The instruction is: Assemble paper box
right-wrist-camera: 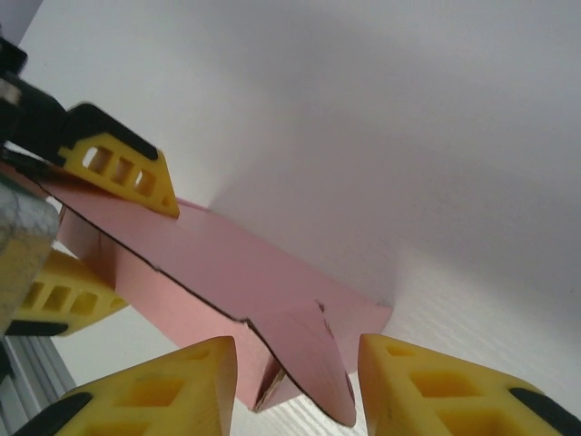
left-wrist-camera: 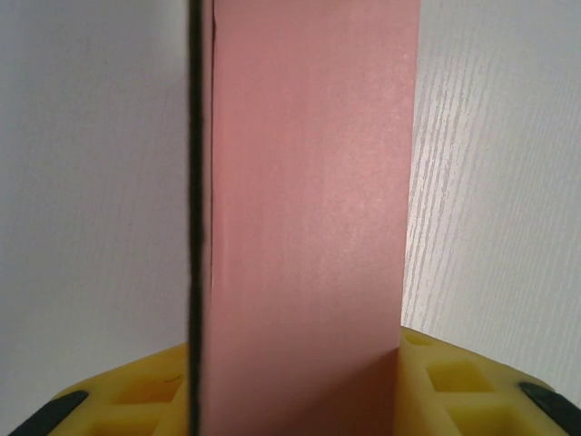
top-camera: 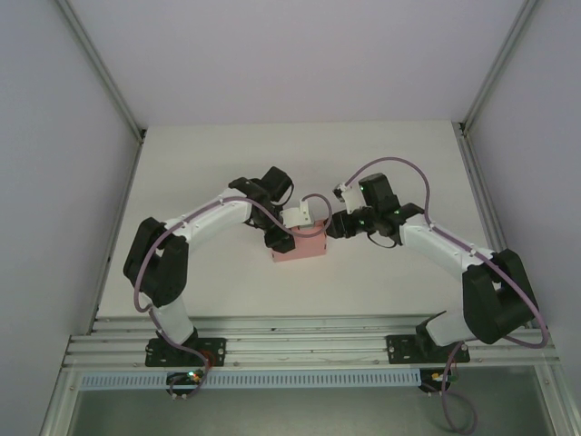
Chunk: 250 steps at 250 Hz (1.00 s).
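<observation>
Here's the paper box [top-camera: 300, 243], mid-bench [top-camera: 218, 286], a shade toward the near edge. The left fingers [left-wrist-camera: 499, 404] are clamped hard across the box's narrow body. The right fingers [right-wrist-camera: 390, 363] are partly open, straddling the end flap [right-wrist-camera: 310, 356] and gripping nothing.

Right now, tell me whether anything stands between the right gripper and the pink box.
Nothing visible does. The right gripper is open, with the pointed flap of the box lying between its fingers. The left gripper clamps the box's other end.
</observation>
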Motion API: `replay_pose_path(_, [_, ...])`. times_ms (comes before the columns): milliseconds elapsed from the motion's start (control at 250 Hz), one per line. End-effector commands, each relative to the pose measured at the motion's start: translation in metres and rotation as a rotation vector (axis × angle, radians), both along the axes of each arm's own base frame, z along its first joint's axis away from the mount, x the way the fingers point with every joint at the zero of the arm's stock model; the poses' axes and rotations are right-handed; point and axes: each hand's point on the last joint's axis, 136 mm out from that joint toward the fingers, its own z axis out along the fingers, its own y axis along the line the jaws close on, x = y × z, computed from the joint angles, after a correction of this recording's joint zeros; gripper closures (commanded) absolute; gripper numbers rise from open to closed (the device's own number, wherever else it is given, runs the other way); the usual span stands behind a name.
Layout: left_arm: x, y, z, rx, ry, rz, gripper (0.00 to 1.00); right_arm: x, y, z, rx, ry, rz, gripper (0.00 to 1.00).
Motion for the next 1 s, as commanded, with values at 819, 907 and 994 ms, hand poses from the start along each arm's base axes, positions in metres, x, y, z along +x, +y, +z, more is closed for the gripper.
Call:
replay_pose_path(819, [0.011,-0.006,0.002,-0.038,0.002,0.052,0.60,-0.002,0.033,0.036,0.143,0.087,-0.138,0.96])
replay_pose_path(907, [0.012,-0.009,0.002,-0.046,0.001,0.049,0.60,-0.003,0.034,0.032,0.122,0.087,-0.153,0.97])
replay_pose_path(994, [0.013,-0.010,0.003,-0.052,0.000,0.048,0.60,-0.002,0.028,0.024,0.067,0.048,-0.151,0.97])
